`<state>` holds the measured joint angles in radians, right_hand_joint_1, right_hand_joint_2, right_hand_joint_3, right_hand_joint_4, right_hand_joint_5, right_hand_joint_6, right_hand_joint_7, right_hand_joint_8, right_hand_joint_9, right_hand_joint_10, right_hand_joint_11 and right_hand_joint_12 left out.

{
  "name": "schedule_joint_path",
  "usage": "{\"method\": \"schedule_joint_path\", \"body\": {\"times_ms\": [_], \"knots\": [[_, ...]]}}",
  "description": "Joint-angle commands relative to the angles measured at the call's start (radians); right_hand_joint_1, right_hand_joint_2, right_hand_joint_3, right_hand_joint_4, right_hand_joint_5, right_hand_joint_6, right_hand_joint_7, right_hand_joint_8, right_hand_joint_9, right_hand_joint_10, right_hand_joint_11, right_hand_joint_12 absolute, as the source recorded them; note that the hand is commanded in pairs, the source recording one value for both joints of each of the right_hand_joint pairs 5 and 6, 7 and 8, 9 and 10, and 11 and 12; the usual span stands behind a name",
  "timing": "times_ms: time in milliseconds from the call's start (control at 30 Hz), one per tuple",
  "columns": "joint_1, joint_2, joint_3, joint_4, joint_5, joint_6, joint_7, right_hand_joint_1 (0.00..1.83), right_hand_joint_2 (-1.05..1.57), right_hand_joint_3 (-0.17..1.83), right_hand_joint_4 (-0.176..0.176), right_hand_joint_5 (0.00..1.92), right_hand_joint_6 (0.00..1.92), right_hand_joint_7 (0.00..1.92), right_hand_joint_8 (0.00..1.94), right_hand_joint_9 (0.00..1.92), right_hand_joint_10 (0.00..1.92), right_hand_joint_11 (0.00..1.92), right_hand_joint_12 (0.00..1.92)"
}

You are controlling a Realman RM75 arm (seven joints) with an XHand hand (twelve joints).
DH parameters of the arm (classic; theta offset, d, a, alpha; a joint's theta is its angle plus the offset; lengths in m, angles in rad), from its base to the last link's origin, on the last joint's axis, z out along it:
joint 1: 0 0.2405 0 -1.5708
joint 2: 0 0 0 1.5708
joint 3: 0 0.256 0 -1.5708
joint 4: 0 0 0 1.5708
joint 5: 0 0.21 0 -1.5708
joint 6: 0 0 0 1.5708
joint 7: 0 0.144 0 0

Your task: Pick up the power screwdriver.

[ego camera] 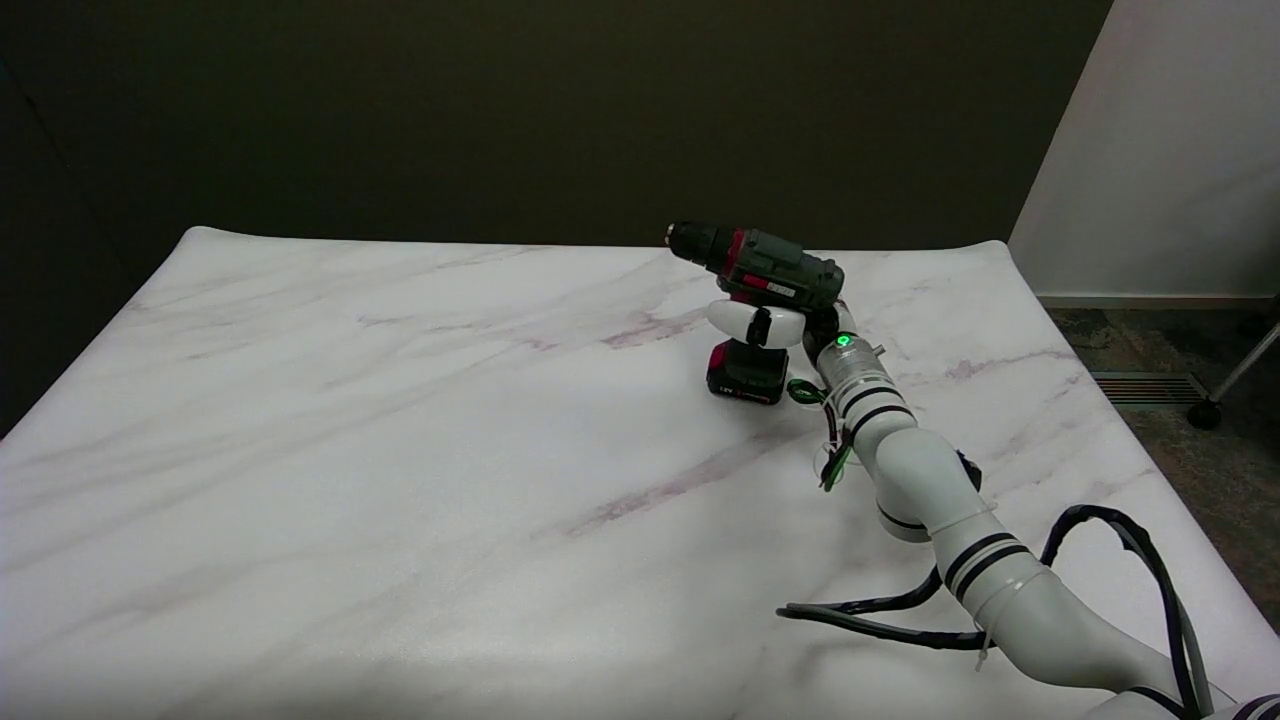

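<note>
The power screwdriver (760, 270) is dark green and black with red trim, standing upright on its battery base (746, 373) on the marble-patterned table (400, 450). Its chuck points to the upper left. My right hand (775, 326) is wrapped around the handle just under the body, a white finger crossing the handle's front. The rest of the hand is hidden behind the tool. The base looks to be still on or very near the tabletop.
My right arm (920, 480) reaches in from the lower right, with black cables (1100, 560) looping beside it. The table's right edge lies near the arm, with floor and a wall beyond. A dark backdrop stands behind the table.
</note>
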<state>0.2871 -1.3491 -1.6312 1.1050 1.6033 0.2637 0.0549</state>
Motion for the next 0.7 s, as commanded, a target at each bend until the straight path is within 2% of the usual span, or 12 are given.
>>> {"method": "schedule_joint_path", "body": {"times_ms": [33,267,367,400,433,467,533,600,700], "knots": [[-0.001,0.005,0.006,-0.001,0.018,-0.009,0.0,1.11,-0.36,1.07,0.176,0.37,0.37,0.56,0.56,0.52,0.52,1.21,1.21],[-0.001,0.008,0.006,-0.002,0.018,-0.009,0.0,1.1,-0.35,1.16,0.176,0.35,0.35,0.65,0.65,0.68,0.68,1.31,1.31],[0.001,0.008,0.006,-0.005,0.018,-0.009,0.0,1.1,-0.37,1.13,0.176,0.33,0.33,0.56,0.56,0.57,0.57,1.32,1.32],[0.001,0.008,0.006,-0.006,0.018,-0.009,0.0,1.1,-0.36,0.98,0.176,0.29,0.29,0.49,0.49,0.39,0.39,1.22,1.22],[0.003,0.008,0.006,-0.008,0.018,-0.01,0.0,1.1,-0.31,0.75,0.176,0.25,0.25,0.4,0.4,0.14,0.14,1.04,1.04],[0.004,0.008,0.006,-0.01,0.018,-0.012,0.0,1.1,-0.27,0.64,0.176,0.23,0.23,0.34,0.34,0.04,0.04,0.93,0.93],[0.006,0.008,0.006,-0.013,0.018,-0.016,0.0,1.09,-0.23,0.59,0.176,0.22,0.22,0.24,0.24,0.0,0.0,0.78,0.78],[0.01,0.008,0.006,-0.015,0.018,-0.018,0.0,1.09,-0.25,0.61,0.176,0.22,0.22,0.22,0.22,0.0,0.0,0.72,0.72],[0.012,0.009,0.006,-0.017,0.018,-0.021,0.0,1.1,-0.26,0.64,0.176,0.23,0.23,0.2,0.2,0.0,0.0,0.5,0.5]]}}
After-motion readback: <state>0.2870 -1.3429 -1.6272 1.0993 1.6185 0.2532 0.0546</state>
